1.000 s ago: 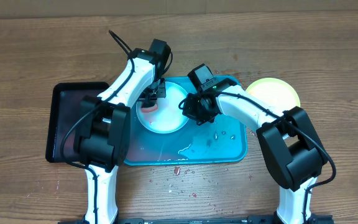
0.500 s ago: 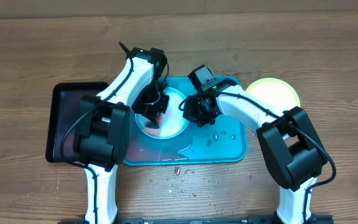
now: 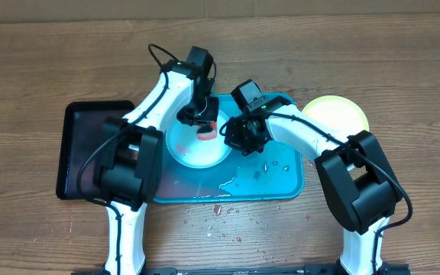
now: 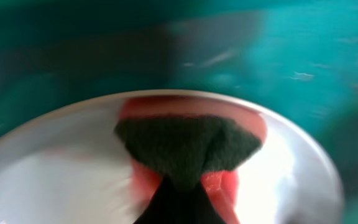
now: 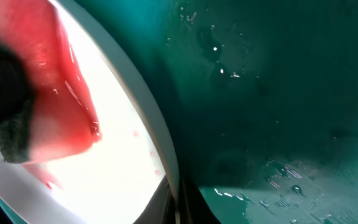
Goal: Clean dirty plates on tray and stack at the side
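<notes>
A white plate [image 3: 193, 153] with a pale blue rim lies at the left of the teal tray [image 3: 281, 179]. My left gripper [image 3: 202, 122] is shut on a pink sponge [image 3: 208, 131] with a dark green scouring face, pressed onto the plate's upper right part. In the left wrist view the sponge [image 4: 188, 146] sits on the blurred plate [image 4: 55, 180]. My right gripper [image 3: 231, 136] is shut on the plate's right rim. The right wrist view shows that rim [image 5: 160, 149] running between its fingertips, with the sponge [image 5: 55, 106] at the upper left. A yellow-green plate [image 3: 338, 113] rests on the table, right of the tray.
A black tray [image 3: 79, 153] lies directly left of the teal tray. Water pools on the teal tray's floor [image 3: 231, 182] and red specks [image 3: 216, 210] dot the wooden table in front of it. The arms reach in over the tray's left and right sides.
The left gripper has swept the sponge across the plate, from its left side down and then up to its upper right. The right gripper has stayed on the rim.
</notes>
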